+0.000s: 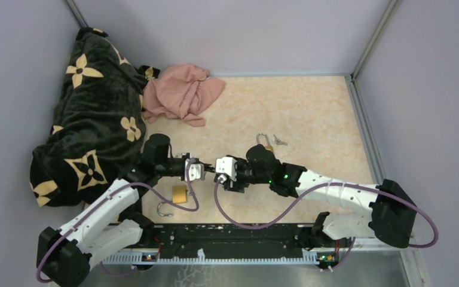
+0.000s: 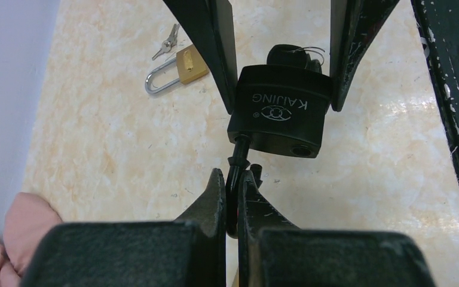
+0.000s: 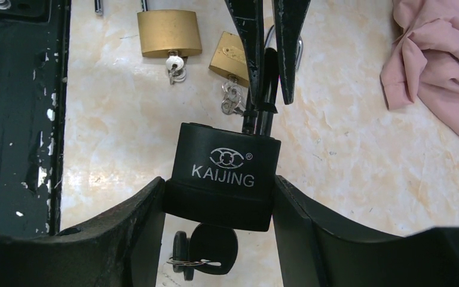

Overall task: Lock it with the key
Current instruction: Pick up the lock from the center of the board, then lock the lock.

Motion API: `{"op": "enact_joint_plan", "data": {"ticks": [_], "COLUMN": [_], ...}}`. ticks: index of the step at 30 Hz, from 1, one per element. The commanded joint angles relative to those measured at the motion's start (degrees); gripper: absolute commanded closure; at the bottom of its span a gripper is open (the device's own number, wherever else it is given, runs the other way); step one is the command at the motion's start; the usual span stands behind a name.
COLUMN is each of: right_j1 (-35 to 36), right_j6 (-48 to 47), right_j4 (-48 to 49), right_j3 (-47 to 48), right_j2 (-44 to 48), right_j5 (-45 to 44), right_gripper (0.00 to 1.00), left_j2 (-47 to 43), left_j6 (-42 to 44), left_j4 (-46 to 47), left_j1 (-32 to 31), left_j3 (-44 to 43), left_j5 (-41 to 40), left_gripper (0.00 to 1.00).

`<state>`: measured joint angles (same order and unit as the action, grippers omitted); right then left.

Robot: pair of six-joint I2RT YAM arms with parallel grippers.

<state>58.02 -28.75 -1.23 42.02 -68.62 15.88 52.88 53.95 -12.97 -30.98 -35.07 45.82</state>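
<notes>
A black KAIJING padlock [image 3: 224, 179] hangs above the table between my two arms [image 1: 210, 169]. My right gripper [image 3: 220, 191] is shut on the sides of its body. A black-headed key [image 3: 218, 245] on a small ring sticks out of the lock's underside. The key [image 2: 290, 57] also shows behind the padlock [image 2: 281, 113] in the left wrist view. My left gripper [image 2: 234, 174] is shut on the thin black shackle [image 2: 234, 197], which stands pulled out of the body. One shackle hole in the body shows bare.
A brass padlock [image 2: 179, 69] with loose keys [image 2: 166, 43] lies further back. Two more brass padlocks [image 3: 168, 33] [image 3: 230, 57] with keys lie near the black base rail [image 1: 233, 239]. A dark flowered blanket [image 1: 89, 119] and a pink cloth [image 1: 182, 92] fill the back left.
</notes>
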Motion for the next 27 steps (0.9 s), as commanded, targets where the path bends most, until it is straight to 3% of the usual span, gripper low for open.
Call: {"op": "enact_joint_plan", "data": {"ticks": [1,8,14,15,17,22,27], "right_j1": [-0.58,-0.63,-0.94,-1.3,-2.01,-4.52,-11.32], "right_j6": [1.69,1.09,1.97,2.47,3.31,6.3,13.98], "right_j4": [15.11,17.0,19.82,20.13,20.59,20.15,20.83], "right_j3": [1.41,0.99,0.06,-0.24,-0.79,-1.64,-4.15], "right_j2": [0.02,-2.67,-4.99,-5.17,-5.15,-3.78,-0.41], "right_j5": [-9.41,-12.39,-13.88,-13.5,-11.83,-5.32,9.51], "right_gripper": [0.67,0.58,0.35,0.29,0.03,0.02,0.02], "left_j2": [-2.56,-2.85,-3.29,-3.29,-3.19,-2.87,-2.7], "left_j6": [-4.97,-2.26,1.15,2.08,3.67,5.08,-1.81], "left_j4": [5.5,8.25,6.57,6.14,5.61,5.57,7.17], "left_j1": [-0.8,-0.92,-1.35,-1.41,-1.39,-1.38,-1.36], "left_j3": [-1.09,-0.12,0.76,0.83,1.04,1.4,0.63], "left_j5": [3.68,-0.12,-0.28,-0.45,-0.99,-1.92,-1.87], "left_gripper": [1.0,1.0,1.0,1.0,1.0,1.0,1.0]}}
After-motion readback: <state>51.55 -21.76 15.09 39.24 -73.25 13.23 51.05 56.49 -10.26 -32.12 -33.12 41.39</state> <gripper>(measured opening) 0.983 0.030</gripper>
